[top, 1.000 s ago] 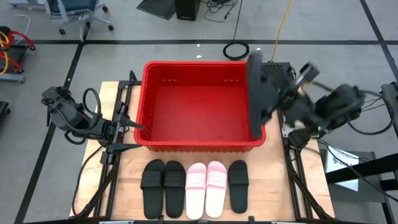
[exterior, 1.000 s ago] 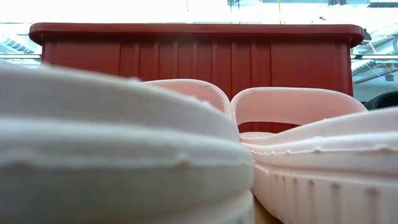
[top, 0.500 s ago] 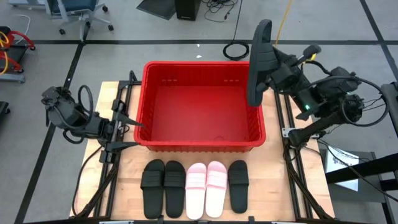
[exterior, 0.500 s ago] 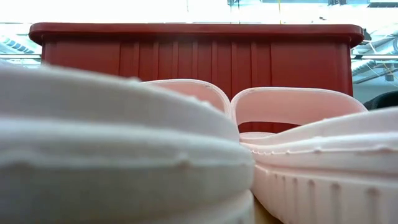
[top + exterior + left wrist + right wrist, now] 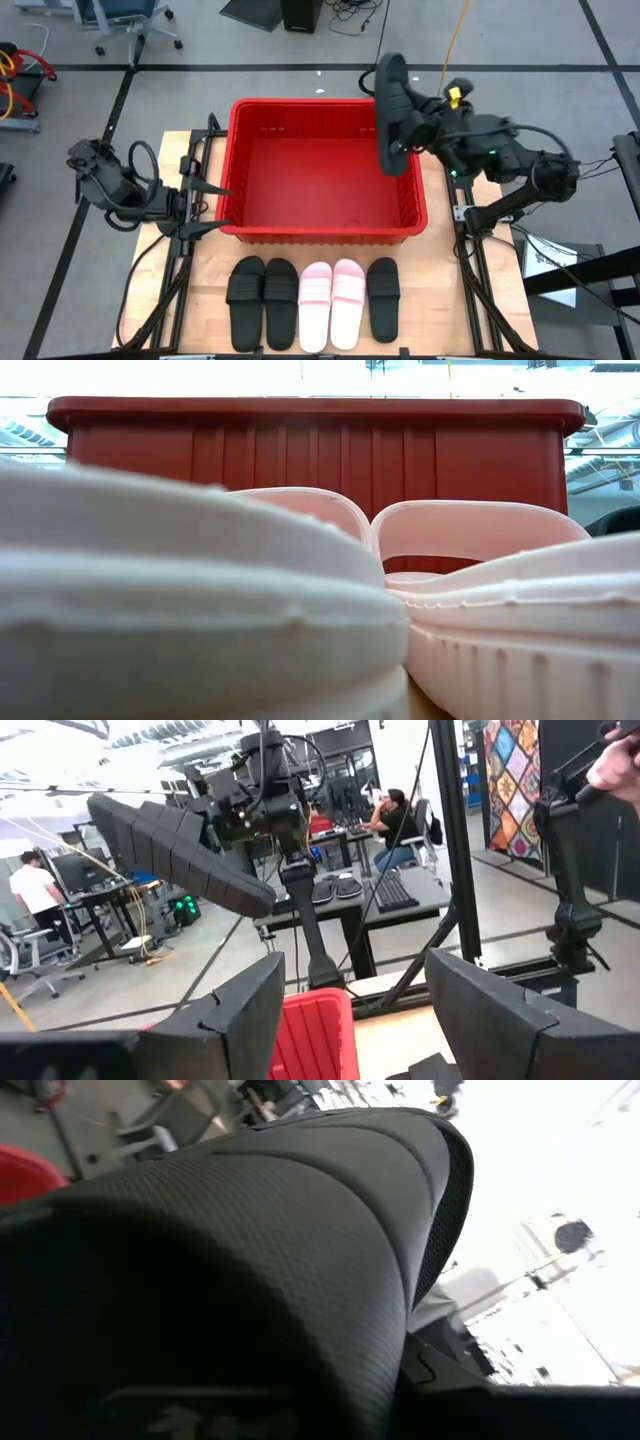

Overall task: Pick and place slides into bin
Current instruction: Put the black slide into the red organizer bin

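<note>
Reaching over bin (image 5: 320,225), right gripper (image 5: 418,128) apparently pinching black slide (image 5: 391,112); left gripper (image 5: 205,208) spread.

My wooden worktop (image 5: 440,285) carries the red bin (image 5: 322,233) at its far side and, along the near edge, five slides (image 5: 315,303) side by side: two black, two pink, one black.

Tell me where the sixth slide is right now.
In the high view, the black slide hangs on edge in the right claw, above the red bin's far right corner.
</note>
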Action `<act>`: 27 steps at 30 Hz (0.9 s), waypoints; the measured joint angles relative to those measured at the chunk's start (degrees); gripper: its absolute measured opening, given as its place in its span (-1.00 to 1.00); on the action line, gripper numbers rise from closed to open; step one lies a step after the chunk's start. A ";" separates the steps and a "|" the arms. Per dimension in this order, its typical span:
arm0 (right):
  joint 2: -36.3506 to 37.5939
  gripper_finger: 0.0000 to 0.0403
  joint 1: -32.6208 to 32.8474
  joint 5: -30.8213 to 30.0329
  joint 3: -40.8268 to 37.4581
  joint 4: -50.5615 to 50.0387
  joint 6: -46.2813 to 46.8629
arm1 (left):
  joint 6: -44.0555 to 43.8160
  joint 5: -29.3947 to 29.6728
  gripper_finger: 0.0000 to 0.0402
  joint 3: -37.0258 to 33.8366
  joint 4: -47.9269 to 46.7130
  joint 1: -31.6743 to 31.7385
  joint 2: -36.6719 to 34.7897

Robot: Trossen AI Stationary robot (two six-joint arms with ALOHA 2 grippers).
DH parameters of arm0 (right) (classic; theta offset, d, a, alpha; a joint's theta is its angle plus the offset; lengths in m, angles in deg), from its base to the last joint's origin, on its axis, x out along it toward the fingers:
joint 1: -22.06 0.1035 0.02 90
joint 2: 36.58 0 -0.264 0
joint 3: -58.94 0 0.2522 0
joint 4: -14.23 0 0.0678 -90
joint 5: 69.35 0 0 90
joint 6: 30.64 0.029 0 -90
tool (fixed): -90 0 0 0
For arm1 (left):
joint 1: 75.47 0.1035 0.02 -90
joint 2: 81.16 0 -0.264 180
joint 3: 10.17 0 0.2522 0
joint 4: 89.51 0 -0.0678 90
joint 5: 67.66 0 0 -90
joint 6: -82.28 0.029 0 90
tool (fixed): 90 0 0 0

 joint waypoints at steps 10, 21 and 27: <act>-2.38 -0.97 -12.61 17.53 0.02 -19.28 22.44 | -0.30 -0.02 0.24 -0.04 0.90 0.11 1.78; -5.23 -0.96 -26.33 23.78 -7.96 -29.37 34.08 | -0.56 0.02 0.24 -0.04 0.38 0.20 2.11; -5.14 -0.97 -29.06 29.59 -16.09 -29.77 37.01 | -1.60 0.02 0.24 -0.04 0.09 0.22 2.11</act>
